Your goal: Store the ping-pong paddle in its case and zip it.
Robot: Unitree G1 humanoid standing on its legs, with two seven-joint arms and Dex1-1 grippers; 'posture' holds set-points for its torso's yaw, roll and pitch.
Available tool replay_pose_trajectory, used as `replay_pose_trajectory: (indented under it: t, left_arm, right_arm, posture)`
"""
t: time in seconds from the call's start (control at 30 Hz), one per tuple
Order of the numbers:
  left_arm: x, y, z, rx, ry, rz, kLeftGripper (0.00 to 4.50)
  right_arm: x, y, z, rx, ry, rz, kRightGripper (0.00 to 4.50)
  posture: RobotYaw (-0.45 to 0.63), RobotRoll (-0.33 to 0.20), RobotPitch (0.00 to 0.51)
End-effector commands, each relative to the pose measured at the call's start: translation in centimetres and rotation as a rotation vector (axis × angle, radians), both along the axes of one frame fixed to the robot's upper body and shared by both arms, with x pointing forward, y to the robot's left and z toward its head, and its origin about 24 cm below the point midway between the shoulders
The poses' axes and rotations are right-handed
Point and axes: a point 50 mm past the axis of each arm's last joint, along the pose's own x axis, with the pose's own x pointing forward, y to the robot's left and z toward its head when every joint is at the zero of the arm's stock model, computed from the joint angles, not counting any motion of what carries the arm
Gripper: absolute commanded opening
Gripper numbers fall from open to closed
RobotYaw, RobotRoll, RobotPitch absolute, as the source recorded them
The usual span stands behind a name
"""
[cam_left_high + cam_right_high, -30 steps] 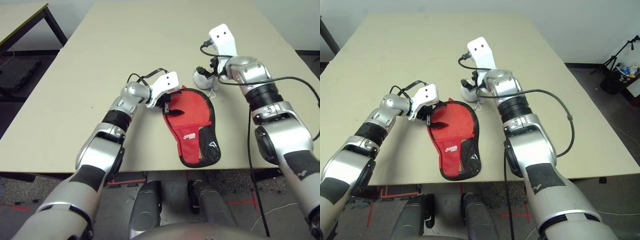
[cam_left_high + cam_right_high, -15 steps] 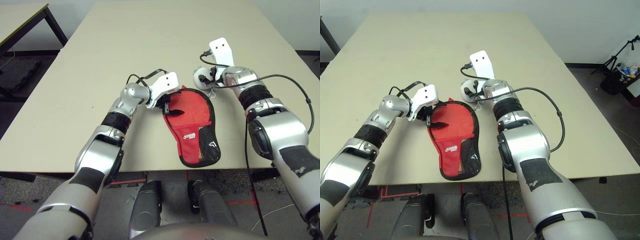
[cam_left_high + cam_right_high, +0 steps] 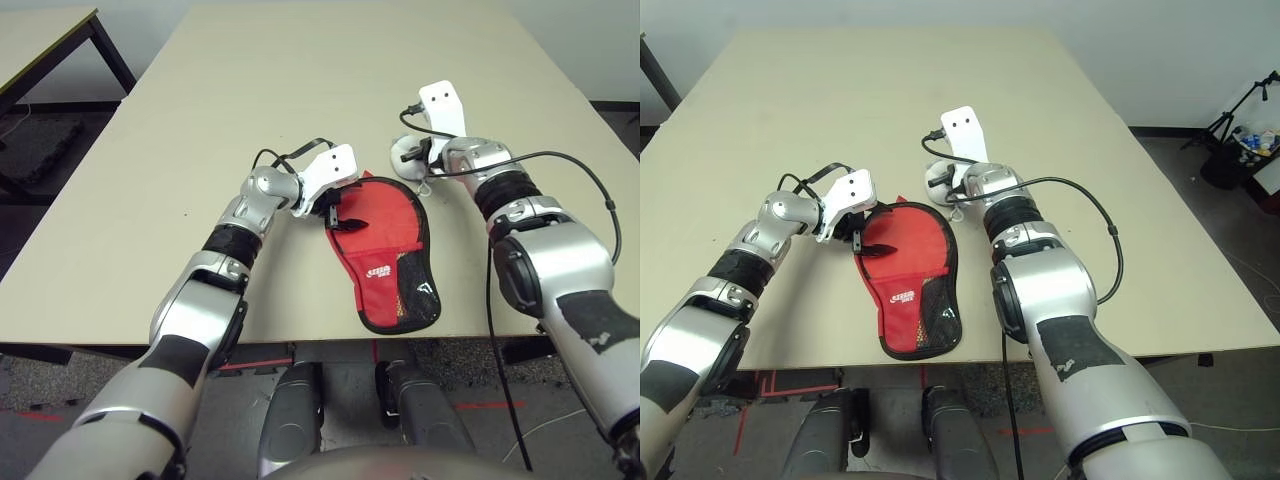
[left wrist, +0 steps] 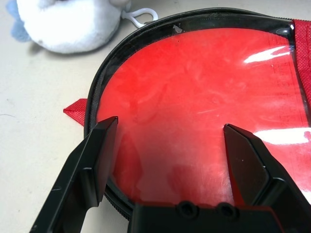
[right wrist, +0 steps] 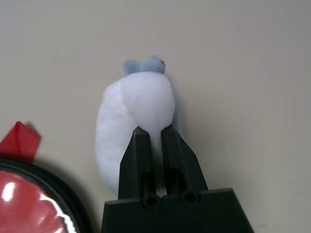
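The red case (image 3: 385, 240) with black trim lies flat near the table's front edge, its mesh pocket and white logo toward me. The ping-pong paddle is inside it: its red face (image 4: 204, 107) shows through the clear panel. My left gripper (image 3: 335, 212) is open, with its fingers (image 4: 99, 150) spread over the left rim of the case's round end. The white pom-pom (image 5: 141, 104) rests on the table just beyond that end. My right gripper (image 5: 153, 128) is shut on the pom-pom's near side.
A small white clasp (image 3: 427, 185) is attached to the pom-pom. A black cable (image 3: 560, 160) loops off my right forearm. The beige table (image 3: 300, 80) stretches far beyond the case. A second table (image 3: 40, 30) stands at the far left.
My right gripper came down to the pom-pom and closed on it. My left arm and the case have not moved.
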Motion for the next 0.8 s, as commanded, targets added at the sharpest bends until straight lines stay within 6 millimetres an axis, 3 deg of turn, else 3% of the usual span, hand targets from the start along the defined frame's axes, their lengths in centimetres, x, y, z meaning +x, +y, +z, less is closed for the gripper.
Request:
replay_pose_trajectory:
  t: [0.03,0.23,0.37,0.7,0.8]
  left_arm:
    - [-0.5,0.7,-2.5,0.071,0.08,0.03,4.5]
    - [-0.5,0.5,-2.6,0.07,0.083,0.031,4.5]
    - [-0.5,0.5,-2.9,0.073,0.09,0.033,4.5]
    - [-0.4,0.5,-3.2,0.085,0.1,0.031,4.5]
    - [-0.4,0.5,-3.2,0.094,0.102,0.031,4.5]
  right_arm:
    - [-0.1,-2.0,0.1,-0.119,0.011,0.01,0.0]
    - [-1.2,-5.6,0.7,-0.264,0.08,0.077,0.0]
    - [-3.6,-7.1,1.2,-0.293,0.142,0.144,0.0]
    - [-11.9,-5.6,1.7,-0.209,0.289,0.346,0.0]
    - [-15.2,-5.4,1.1,-0.229,0.39,0.461,0.0]
  posture:
    - [0.01,0.0,0.131]
    - [-0.02,0.0,0.136]
    - [-0.04,0.0,0.14]
    - [-0.08,0.0,0.152]
    - [-0.09,0.0,0.156]
